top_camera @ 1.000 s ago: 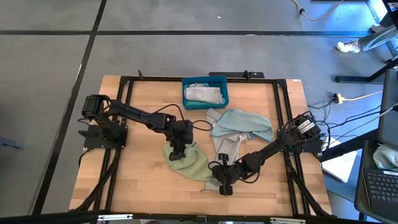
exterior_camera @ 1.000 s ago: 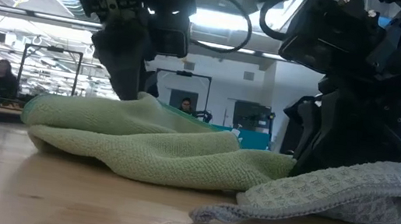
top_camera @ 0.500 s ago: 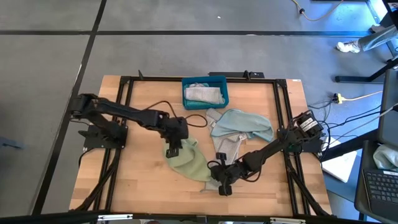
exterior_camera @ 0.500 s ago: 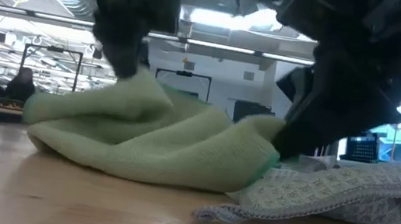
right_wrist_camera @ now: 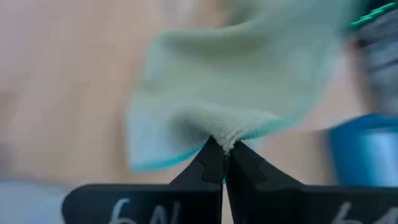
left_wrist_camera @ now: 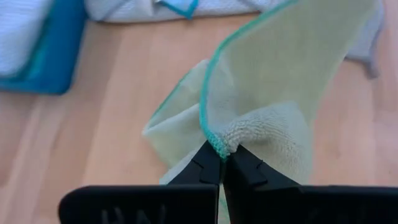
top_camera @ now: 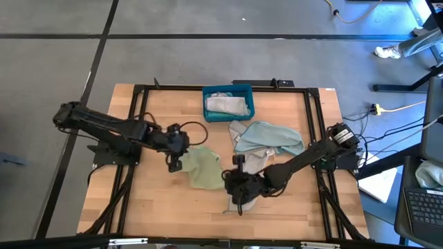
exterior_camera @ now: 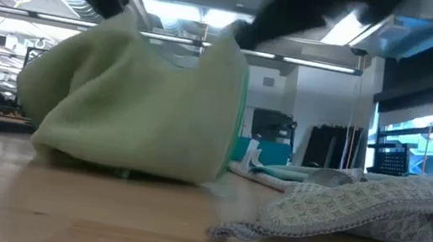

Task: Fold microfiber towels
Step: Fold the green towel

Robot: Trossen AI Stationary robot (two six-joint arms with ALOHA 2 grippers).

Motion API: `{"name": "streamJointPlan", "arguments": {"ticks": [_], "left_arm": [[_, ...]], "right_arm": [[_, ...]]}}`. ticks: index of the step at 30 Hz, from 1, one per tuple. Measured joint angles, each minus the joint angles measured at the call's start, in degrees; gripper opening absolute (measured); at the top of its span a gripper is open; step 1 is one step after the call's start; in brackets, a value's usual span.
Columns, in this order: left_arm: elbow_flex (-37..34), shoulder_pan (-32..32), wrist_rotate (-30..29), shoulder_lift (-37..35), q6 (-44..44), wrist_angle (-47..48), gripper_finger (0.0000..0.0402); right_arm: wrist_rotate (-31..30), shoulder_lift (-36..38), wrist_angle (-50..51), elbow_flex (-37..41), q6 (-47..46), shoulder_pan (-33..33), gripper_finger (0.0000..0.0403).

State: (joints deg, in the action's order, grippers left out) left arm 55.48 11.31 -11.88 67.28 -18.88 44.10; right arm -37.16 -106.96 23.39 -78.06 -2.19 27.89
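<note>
A pale green microfiber towel [top_camera: 203, 167] with a teal hem hangs between my two grippers, left of the table's middle. In the low view the green towel [exterior_camera: 134, 101] stands up like a tent. My left gripper [top_camera: 178, 160] is shut on its left end. My right gripper [top_camera: 227, 178] is shut on its right end. A grey-beige waffle towel [top_camera: 253, 163] lies on the table beside it, partly under a pale blue towel [top_camera: 271, 137]. My left gripper pinches a bunched bit of the towel's teal-hemmed edge [left_wrist_camera: 219, 144] between its two fingertips, slanting down from the table's left side. The cloth spreads away beyond the fingers. My right gripper pinches a bunched bit of the hemmed edge [right_wrist_camera: 225, 140] between its fingertips, slanting down from the right. The towel sags slack between the two holds, and its lower fold [exterior_camera: 121, 165] rests on the table.
A teal-blue bin [top_camera: 243, 94] holding a pale cloth stands at the table's far middle. The grey towel [exterior_camera: 365, 211] lies near the front in the low view. Bare wood shows at the near left. Black frame rails run along the table's sides.
Both grippers have risen with the green towel. My left gripper has gone toward the table's left edge, my right gripper toward the left and a little far. The towel, a low heap before, is drawn up into a tall hanging fold, its bottom still on the table.
</note>
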Motion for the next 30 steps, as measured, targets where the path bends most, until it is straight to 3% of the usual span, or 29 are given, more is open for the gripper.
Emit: {"name": "streamJointPlan", "arguments": {"ticks": [4, 6, 18, 24, 30], "left_arm": [[0.0, 3.9, -8.5, -1.7, -2.8, 5.4, 0.0000], [0.0, 5.7, -11.8, -1.8, -4.7, 8.1, 0.0000], [0.0, 9.1, -21.6, -1.9, -12.6, 20.5, 0.0000], [0.0, 7.3, -33.4, -1.9, -16.6, 25.6, 0.0000], [0.0, 4.6, -36.2, -1.9, -16.8, 27.5, 0.0000]], "right_arm": [[-10.8, 0.1, 3.3, -4.7, 6.0, -1.7, 0.0006], [-12.8, 0.1, 3.6, -6.1, 8.4, -3.0, 0.0007], [-11.8, 0.1, 3.8, -7.2, 16.0, -12.6, 0.0009], [-11.8, 0.1, 2.3, -7.2, 21.7, -18.0, 0.0009], [-14.3, 0.1, -2.2, -7.2, 28.8, -22.1, 0.0009]]}}
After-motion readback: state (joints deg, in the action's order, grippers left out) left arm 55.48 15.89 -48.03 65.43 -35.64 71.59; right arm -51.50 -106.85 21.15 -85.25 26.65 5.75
